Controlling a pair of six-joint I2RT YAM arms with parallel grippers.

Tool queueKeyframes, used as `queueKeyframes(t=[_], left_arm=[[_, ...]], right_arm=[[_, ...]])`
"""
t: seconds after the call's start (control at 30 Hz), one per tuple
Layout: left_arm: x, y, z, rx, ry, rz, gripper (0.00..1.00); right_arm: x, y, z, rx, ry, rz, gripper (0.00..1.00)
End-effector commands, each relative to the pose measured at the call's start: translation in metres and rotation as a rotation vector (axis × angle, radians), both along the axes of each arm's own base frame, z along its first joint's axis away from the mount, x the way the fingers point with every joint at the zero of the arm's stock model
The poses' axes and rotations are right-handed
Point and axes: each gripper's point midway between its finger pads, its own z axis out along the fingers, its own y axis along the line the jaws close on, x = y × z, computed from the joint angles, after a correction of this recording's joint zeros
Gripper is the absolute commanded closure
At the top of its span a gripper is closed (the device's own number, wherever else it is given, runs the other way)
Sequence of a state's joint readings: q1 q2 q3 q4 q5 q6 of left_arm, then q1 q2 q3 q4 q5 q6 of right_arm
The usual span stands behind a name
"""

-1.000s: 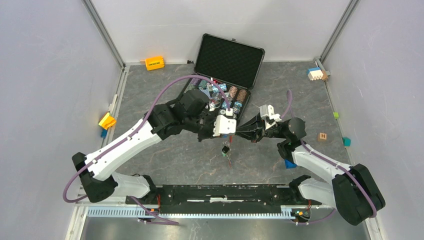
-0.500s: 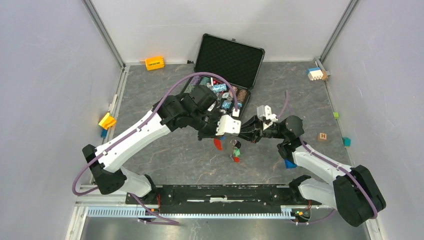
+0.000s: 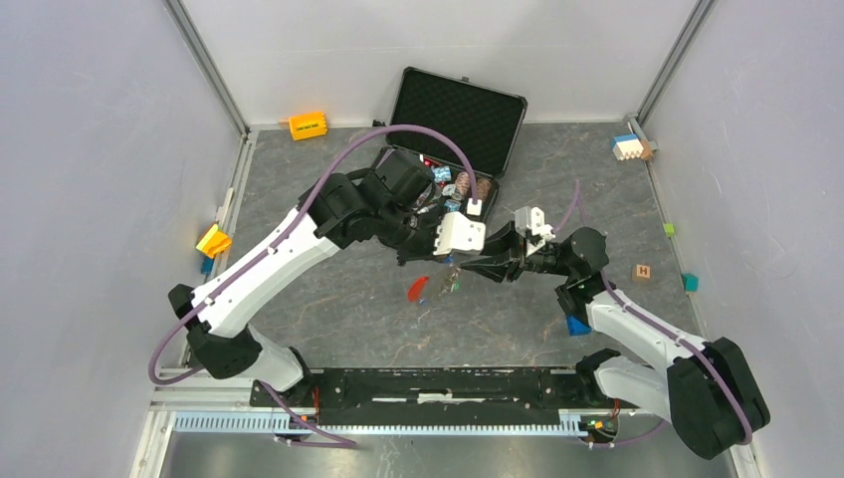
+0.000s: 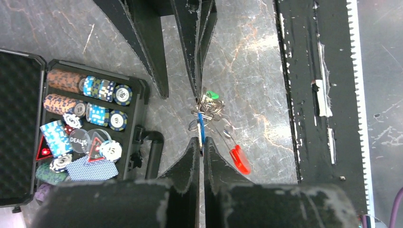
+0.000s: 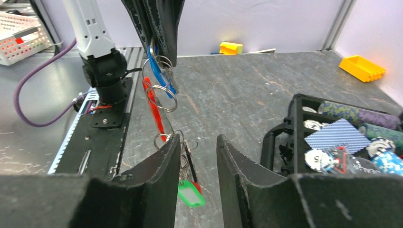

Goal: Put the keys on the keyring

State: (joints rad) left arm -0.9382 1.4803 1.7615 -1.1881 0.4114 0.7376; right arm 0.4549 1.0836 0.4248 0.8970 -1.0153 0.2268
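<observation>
top view: l arm stretches fr lower left up to frame centre, r arm fr lower right meets it there. l gripper (image 4: 200, 142) clamped tight on blue-capped metal key (image 4: 201, 129); thin metal ring w/ long red fob (image 4: 240, 159) and green-capped key (image 5: 190, 195) hang under it. r gripper (image 5: 197, 142) jaws apart, one finger at the bunch.

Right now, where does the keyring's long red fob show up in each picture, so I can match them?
Top external: red fob just left of centre, below the left gripper.
Left wrist: red fob lower right of centre, beside the left gripper.
Right wrist: red fob upper left, hanging behind metal rings.
Shared landmark: the open black case of poker chips.
</observation>
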Motion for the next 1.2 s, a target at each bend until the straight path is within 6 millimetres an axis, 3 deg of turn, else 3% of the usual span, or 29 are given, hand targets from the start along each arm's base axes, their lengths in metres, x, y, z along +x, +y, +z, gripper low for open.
queueKeyframes(t=[0.0,0.1,0.33,0.47,0.6,0.67,0.8,0.97,1.17], left_arm=[[0.014,-0.011,0.019,-0.032,-0.052,0.02,0.98],[0.028,-0.022,0.021,-0.036,-0.071,0.053,0.98],[0.048,-0.073,0.035,-0.13,-0.021,0.061,0.98],[0.049,-0.085,0.022,-0.135,0.033,0.064,0.98],[0.043,-0.057,-0.032,0.004,0.047,0.079,0.98],[0.035,-0.034,-0.068,0.088,0.056,0.083,0.98],[0.018,0.007,-0.117,0.234,0.086,0.102,0.98],[0.002,0.052,-0.156,0.384,0.098,0.128,0.98],[-0.011,0.087,-0.194,0.561,0.152,0.147,0.98]], right_arm=[[0.023,-0.01,0.026,0.017,-0.073,-0.104,0.6],[0.043,-0.024,0.028,-0.013,-0.076,-0.212,0.59],[0.098,-0.079,0.048,-0.109,-0.119,-0.567,0.58],[0.115,-0.108,0.043,-0.174,-0.125,-0.738,0.58],[0.12,-0.119,0.036,-0.207,-0.117,-0.795,0.58],[0.123,-0.122,0.033,-0.218,-0.111,-0.809,0.58],[0.126,-0.124,0.025,-0.226,-0.098,-0.819,0.57],[0.128,-0.127,0.02,-0.227,-0.089,-0.827,0.57],[0.129,-0.13,0.013,-0.23,-0.078,-0.833,0.56]])
